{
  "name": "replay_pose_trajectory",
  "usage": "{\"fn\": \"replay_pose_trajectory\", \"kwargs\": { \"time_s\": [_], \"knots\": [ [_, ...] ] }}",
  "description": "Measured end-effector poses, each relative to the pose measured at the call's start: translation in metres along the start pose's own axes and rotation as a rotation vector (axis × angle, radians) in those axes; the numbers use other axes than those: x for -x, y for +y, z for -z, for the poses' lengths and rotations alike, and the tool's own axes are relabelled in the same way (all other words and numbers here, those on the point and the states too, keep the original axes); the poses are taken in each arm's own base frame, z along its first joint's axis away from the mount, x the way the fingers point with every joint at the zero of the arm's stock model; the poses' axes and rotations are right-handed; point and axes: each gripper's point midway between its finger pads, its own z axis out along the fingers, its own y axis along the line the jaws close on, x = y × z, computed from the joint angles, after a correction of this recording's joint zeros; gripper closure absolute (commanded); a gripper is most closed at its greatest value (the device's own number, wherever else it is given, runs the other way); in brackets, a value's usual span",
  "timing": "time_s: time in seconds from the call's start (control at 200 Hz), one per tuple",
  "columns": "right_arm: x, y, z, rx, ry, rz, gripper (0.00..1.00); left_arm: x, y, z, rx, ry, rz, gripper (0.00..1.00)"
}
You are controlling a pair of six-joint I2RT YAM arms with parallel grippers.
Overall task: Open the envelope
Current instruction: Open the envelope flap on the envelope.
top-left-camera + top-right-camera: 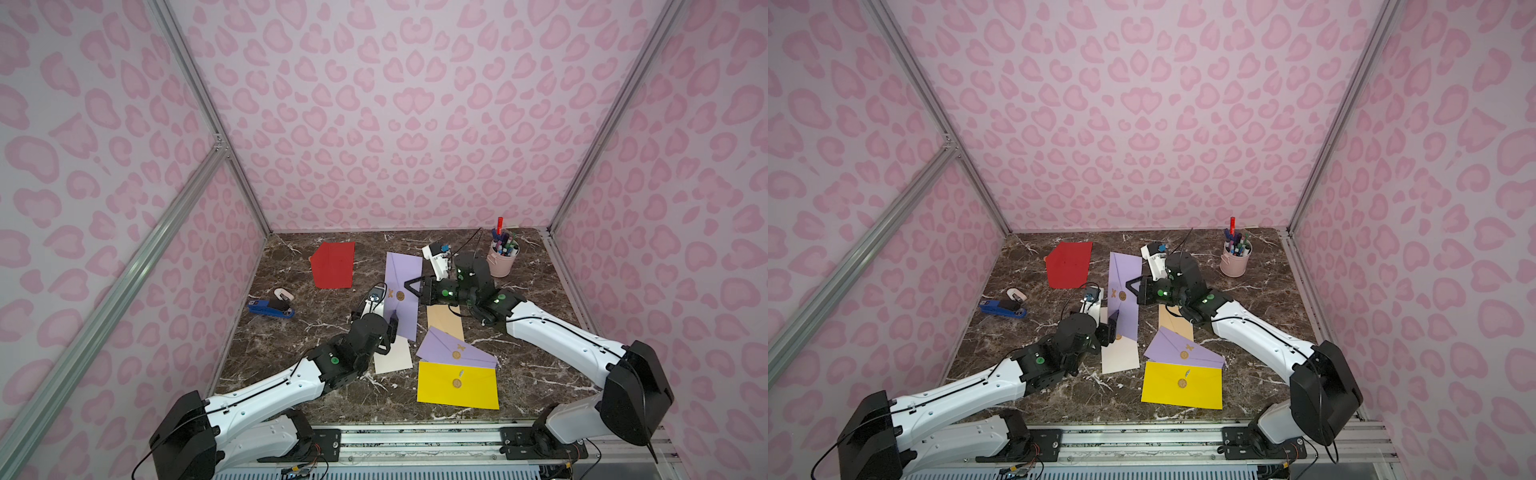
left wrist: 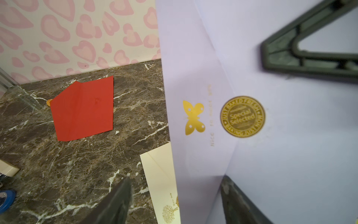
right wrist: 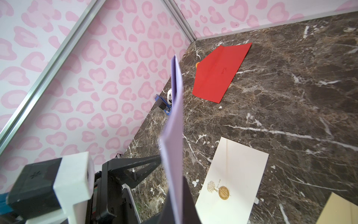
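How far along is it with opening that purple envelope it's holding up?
Done: the purple envelope is off the table, pinched by the right gripper. In hand: the left gripper, open, straddles its nearer edge. Left: the gold seal still sticks the flap shut, so opening itself hasn't begun.

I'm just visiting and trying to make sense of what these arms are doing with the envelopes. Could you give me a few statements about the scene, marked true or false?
1. The right gripper pinches the lifted purple envelope, held off the table. True.
2. Its round gold sticker has been peeled off. False: it sits on the flap's tip, sealing it.
3. The left gripper is clamped shut. False: its jaws stand open, astride that envelope's lower edge.
4. A pink cup of pens stands near the far right corner. True.
5. The yellow envelope lies on the red envelope. False: they lie far apart.
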Motion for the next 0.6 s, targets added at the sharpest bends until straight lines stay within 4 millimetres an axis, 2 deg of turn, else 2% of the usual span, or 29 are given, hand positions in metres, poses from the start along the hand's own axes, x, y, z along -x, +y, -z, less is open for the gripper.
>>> {"fn": "replay_pose_trajectory", "kwargs": {
  "time_s": [0.6],
  "knots": [
    [-0.0017, -0.0007, -0.0016, -0.001, 0.005, -0.001, 1.00, -0.0007, 0.0077, 0.0029, 0.034, 0.002, 0.006, 0.23]
  ]
}}
